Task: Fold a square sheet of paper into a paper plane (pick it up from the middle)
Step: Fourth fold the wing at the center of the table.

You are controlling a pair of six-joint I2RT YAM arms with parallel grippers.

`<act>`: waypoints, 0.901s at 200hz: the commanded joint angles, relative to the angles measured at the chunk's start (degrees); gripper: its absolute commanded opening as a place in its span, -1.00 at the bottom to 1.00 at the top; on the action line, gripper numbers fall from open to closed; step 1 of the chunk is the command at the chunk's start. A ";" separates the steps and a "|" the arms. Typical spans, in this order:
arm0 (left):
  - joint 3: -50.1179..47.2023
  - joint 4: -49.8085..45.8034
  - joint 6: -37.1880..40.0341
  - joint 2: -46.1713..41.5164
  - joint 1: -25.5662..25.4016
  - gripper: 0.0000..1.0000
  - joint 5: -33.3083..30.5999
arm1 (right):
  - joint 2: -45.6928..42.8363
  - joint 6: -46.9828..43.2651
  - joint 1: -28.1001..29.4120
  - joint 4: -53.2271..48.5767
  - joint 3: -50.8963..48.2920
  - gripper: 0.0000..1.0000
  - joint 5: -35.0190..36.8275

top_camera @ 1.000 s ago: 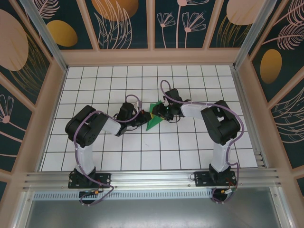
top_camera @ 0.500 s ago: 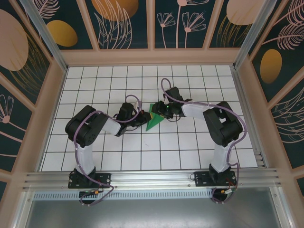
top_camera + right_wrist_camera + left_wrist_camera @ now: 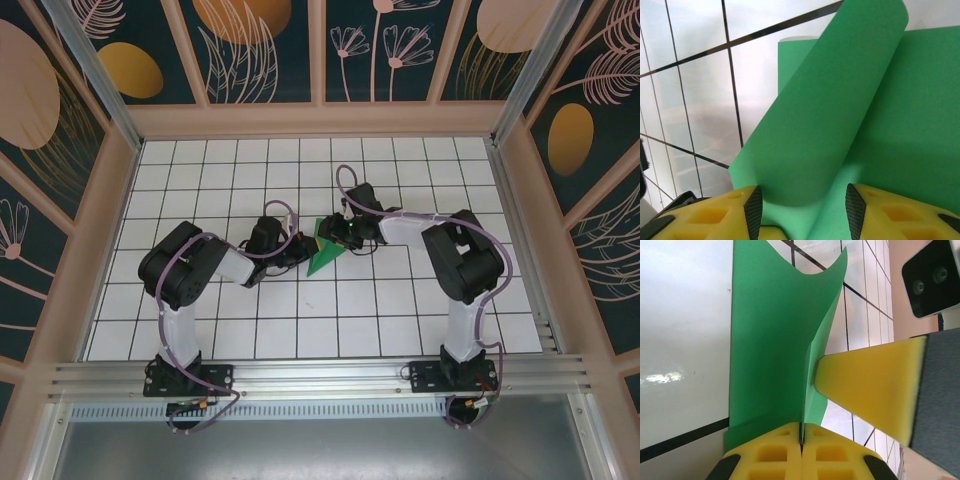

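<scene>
The green sheet of paper (image 3: 322, 256) lies mid-table, folded into a pointed wedge with its tip toward the near side. My left gripper (image 3: 301, 248) comes at it from the left. In the left wrist view its yellow fingers (image 3: 775, 455) are shut on an upright fold of the paper (image 3: 770, 340). My right gripper (image 3: 336, 238) reaches in from the right, and one of its yellow fingers (image 3: 870, 385) presses against that upright fold. In the right wrist view the right gripper (image 3: 804, 212) stands open, with a curled flap of the paper (image 3: 835, 110) rising between its pads (image 3: 753, 210).
The white grid tabletop (image 3: 300, 320) is ringed by a wooden frame (image 3: 320, 120). An aluminium rail (image 3: 320, 375) with both arm bases runs along the near edge. Both arms bend in low over the middle tiles.
The right wrist has shifted slightly to the left over the paper. The left gripper and the paper stay as they were.
</scene>
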 commanded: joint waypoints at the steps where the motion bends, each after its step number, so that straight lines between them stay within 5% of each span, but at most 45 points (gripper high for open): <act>1: -0.46 1.49 -0.72 1.13 0.24 -0.89 0.43 | 2.09 -1.06 -0.23 -2.58 2.02 0.02 0.62; 82: -1.86 1.76 -0.80 -0.32 0.27 -0.56 0.56 | 4.37 1.67 -0.22 -7.16 2.21 0.00 5.82; 180: -6.65 -0.90 0.09 -7.54 0.27 -0.48 -1.92 | 6.73 3.59 0.70 -11.98 3.66 0.00 10.89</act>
